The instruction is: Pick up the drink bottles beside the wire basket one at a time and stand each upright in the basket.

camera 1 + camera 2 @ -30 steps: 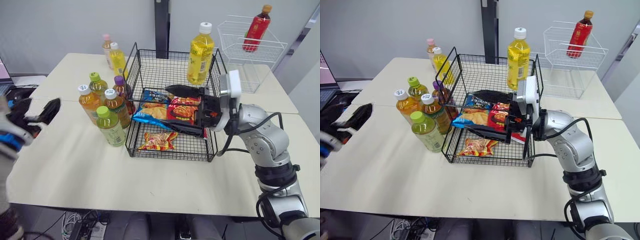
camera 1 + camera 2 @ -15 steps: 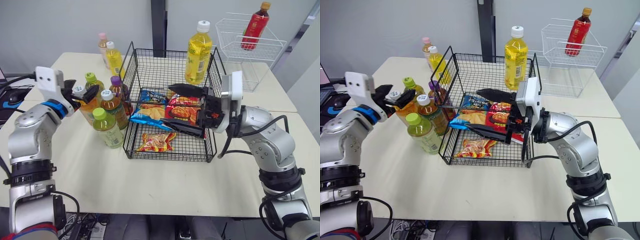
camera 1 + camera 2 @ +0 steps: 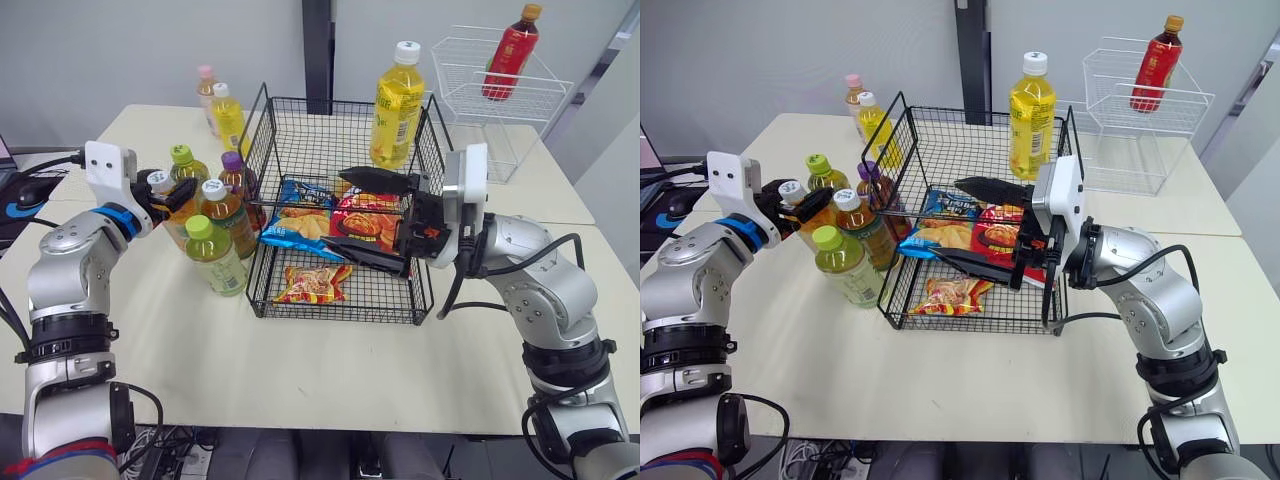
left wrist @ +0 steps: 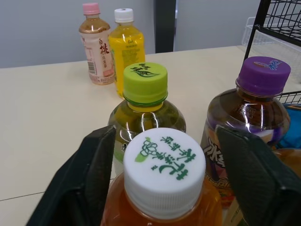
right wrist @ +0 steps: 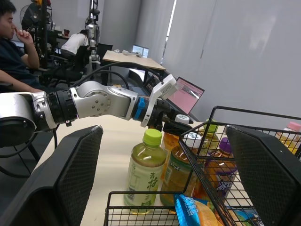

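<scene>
**Left pincer lines up on a white-capped tea bottle**

The left gripper, well out by the tabletop's left edge a second ago, has swung in. Its fingers now stand spread on either side of the white-capped bottle's neck, not yet closed on it. The bottle stands upright in the cluster of bottles near the tabletop's left edge, just beside the wire basket's left wall. The right gripper has stayed put, fingers wide apart and holding nothing, over the snack packs on the basket floor. By the look of it the approach is done, and closing on the neck and lifting come next. The close-packed neighbours could be knocked over.
</scene>
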Motion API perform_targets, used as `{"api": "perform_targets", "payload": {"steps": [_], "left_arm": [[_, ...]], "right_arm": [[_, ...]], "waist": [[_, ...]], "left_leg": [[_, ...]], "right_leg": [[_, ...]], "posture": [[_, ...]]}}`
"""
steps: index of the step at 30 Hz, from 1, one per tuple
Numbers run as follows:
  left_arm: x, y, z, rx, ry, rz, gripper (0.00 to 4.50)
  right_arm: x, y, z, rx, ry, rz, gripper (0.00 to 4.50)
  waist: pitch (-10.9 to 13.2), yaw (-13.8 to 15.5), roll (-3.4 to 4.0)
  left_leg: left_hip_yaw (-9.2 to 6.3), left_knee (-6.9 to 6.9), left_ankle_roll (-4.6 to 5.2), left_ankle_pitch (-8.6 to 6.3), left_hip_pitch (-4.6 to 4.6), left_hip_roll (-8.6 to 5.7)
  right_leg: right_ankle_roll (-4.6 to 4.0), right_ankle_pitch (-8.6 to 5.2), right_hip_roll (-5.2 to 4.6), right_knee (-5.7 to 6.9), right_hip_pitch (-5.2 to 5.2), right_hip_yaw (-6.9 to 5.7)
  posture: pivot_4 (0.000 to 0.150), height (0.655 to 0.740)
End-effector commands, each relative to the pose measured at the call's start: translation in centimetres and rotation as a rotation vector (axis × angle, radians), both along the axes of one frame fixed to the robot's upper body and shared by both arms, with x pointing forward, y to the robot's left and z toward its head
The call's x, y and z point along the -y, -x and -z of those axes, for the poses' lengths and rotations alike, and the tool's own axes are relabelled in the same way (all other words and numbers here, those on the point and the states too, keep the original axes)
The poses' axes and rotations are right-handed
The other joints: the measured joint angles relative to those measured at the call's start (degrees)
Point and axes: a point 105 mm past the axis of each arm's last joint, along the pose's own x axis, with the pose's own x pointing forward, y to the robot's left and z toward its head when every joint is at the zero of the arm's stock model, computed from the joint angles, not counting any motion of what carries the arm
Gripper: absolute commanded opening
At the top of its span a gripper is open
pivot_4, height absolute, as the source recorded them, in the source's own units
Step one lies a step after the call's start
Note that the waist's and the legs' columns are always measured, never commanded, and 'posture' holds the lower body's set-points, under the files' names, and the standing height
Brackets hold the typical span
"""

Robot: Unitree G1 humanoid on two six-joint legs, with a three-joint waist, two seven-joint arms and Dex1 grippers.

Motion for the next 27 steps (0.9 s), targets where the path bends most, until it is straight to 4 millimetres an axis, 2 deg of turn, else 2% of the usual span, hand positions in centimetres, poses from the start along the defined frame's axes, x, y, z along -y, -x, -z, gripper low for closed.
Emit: {"api": "perform_targets", "payload": {"steps": [1,4,9,13,16,23,27], "left_arm": [[0.1,0.0,-1.7,0.06,-0.023,0.008,2.33],[0.0,0.0,-1.7,0.062,-0.025,0.003,1.43],[-0.6,0.3,-2.2,0.082,-0.024,-0.023,1.39],[-0.6,1.3,-4.1,0.149,-0.047,0.011,1.39],[-1.0,3.1,-7.8,0.259,-0.017,0.027,1.39],[-0.6,6.3,-14.7,0.395,-0.011,0.114,1.39],[2.5,7.9,-22.0,0.545,0.009,0.249,1.39]], "right_arm": [[0.3,0.7,-0.9,0.046,-0.018,-0.002,4.5],[0.2,0.7,-0.9,0.045,-0.018,-0.007,4.5],[0.1,0.6,-0.8,0.051,-0.019,-0.006,4.5],[0.2,0.5,-1.1,0.067,-0.037,0.007,4.5],[0.3,0.4,-1.5,0.082,-0.057,0.024,4.5],[0.3,0.5,-1.5,0.091,-0.08,0.039,4.5],[0.8,0.0,-2.8,0.168,-0.173,0.142,4.5]], "waist": [[0.0,0.02,0.0],[0.0,0.04,0.0],[0.0,0.02,0.0],[0.0,-0.05,0.0],[0.04,-0.08,-0.05],[0.06,0.07,-0.09],[0.1,0.75,-0.25]], "left_leg": [[0.0,0.0,0.0,0.0,0.0,0.0],[0.0,0.0,0.0,0.0,0.0,0.0],[0.0,0.0,0.0,0.0,0.0,0.0],[0.0,0.0,0.0,0.0,-0.01,0.0],[-0.01,0.0,0.0,0.0,-0.07,0.02],[-0.05,0.01,-0.01,0.0,-0.15,0.01],[-0.21,0.08,-0.01,0.01,-0.27,-0.01]], "right_leg": [[0.0,0.0,0.0,0.0,0.0,-0.01],[0.0,0.0,0.0,0.0,0.01,0.0],[0.0,0.0,0.0,0.0,0.0,-0.01],[0.0,0.0,0.0,0.0,0.0,0.0],[0.0,0.0,0.0,0.0,-0.06,-0.02],[0.0,0.0,0.0,-0.04,-0.09,-0.06],[0.01,0.0,0.0,-0.05,-0.09,-0.25]], "posture": [[0.15,0.74],[0.15,0.74],[0.15,0.74],[0.15,0.74],[0.15,0.74],[0.15,0.74],[0.15,0.74]]}}
